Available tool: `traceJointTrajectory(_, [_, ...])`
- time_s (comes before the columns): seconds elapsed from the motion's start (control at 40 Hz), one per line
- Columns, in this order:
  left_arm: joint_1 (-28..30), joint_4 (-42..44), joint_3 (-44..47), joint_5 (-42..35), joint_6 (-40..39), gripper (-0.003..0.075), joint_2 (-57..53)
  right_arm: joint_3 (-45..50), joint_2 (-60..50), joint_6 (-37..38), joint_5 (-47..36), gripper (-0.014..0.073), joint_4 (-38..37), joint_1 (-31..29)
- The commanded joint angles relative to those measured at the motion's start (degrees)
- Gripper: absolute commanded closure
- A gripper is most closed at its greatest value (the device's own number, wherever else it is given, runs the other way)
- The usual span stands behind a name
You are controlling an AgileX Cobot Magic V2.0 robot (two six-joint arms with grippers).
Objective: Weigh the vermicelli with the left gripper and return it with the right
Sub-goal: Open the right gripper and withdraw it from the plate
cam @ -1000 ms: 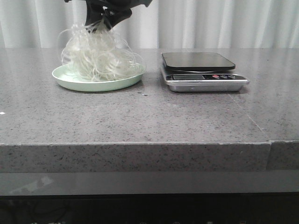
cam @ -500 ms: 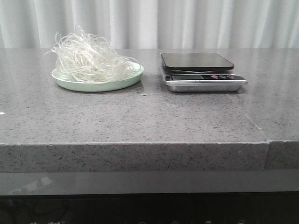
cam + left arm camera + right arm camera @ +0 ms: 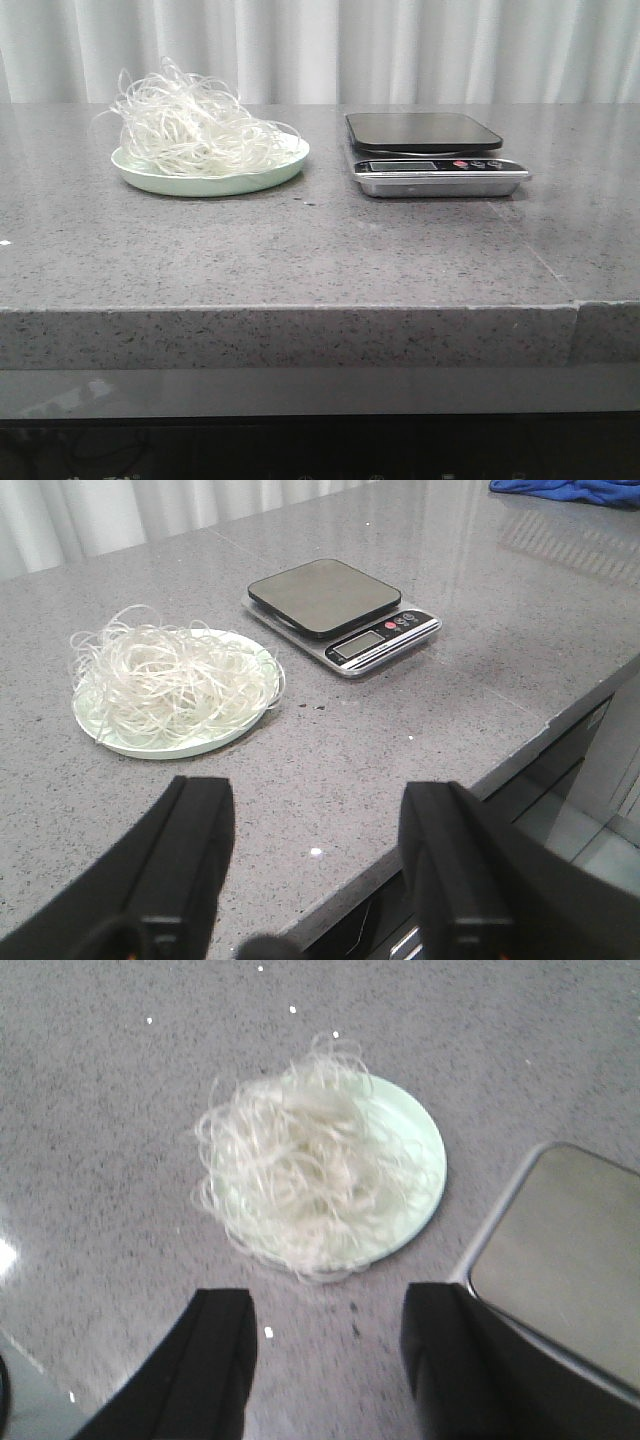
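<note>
My left fingers [image 3: 315, 865] are spread wide, nothing between them, nothing touched; they hang clear of the surface [image 3: 420, 690]. My right fingers [image 3: 330, 1360] are also spread wide and empty, hanging above the surface with a clear gap below them.

The vermicelli [image 3: 190, 125] sits piled on the pale green plate [image 3: 255, 180]. Ahead of my left fingers and a bit to one side, well apart from them. It lies just beyond my right fingertips, roughly in line with the gap between them, not touching. Some strands overhang the plate rim on the side nearest my right fingers.

The scale [image 3: 432, 152] is beside the plate, apart from it, platform bare. From my left fingers it lies further out than the plate.

Hard to read: the right wrist view is blurred, strands smear into one pale mass, and the scale there is cut off by the frame edge with only a corner showing. Scale display too small to read. Neither arm shows in the front view. Both pairs of fingers are cropped at the frame bottom.

Surface is grey speckled stone with a seam towards its right end. White curtain [image 3: 420, 50] behind. Blue cloth [image 3: 570, 490] at the far edge, cut off.
</note>
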Motion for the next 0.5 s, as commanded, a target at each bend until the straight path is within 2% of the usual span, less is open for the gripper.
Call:
traceJointTrajectory(0.0, [-0.5, -0.3, -1.5, -4.3, -0.3, 0.0261, 0.4, 4.9, -8.3, 0.0, -5.1, 0.0137, -2.0, -0.2])
traceJointTrajectory(0.47, [-0.5, -0.3, -1.5, -4.3, -0.3, 0.0261, 0.4, 31.1, -39.7, 0.0, -2.5, 0.0137, -3.8, -0.2])
